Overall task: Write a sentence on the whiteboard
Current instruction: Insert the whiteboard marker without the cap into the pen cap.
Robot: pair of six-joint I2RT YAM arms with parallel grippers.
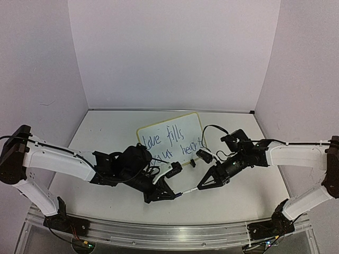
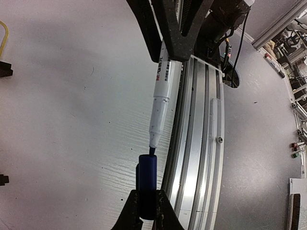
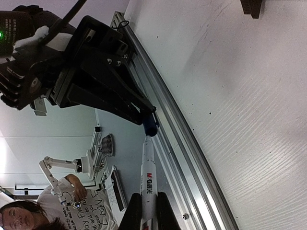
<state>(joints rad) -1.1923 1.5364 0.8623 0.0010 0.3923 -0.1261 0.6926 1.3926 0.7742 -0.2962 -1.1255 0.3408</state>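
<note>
1. The whiteboard [image 1: 183, 123] is seen on the table [image 1: 106, 132], toward the far edge and about midway between the left and right edges.
2. The sentence [image 1: 172, 143] is written on it in blue, in two lines – read as "love fills / your heart".
3. The left pincer [image 2: 147, 196] is closed narrow on a blue cap [image 2: 146, 175], whose open end is turned toward the marker.
4. The right pincer [image 3: 147, 199] is clamped on the barrel of a white marker [image 3: 147, 172].
5. The marker's blue tip is placed right at the cap's mouth – contact is suggested in the left wrist view.
6. Both pincers are held close together near the table's near edge, by the metal rail [image 1: 159, 233] and apart from the whiteboard.
</note>
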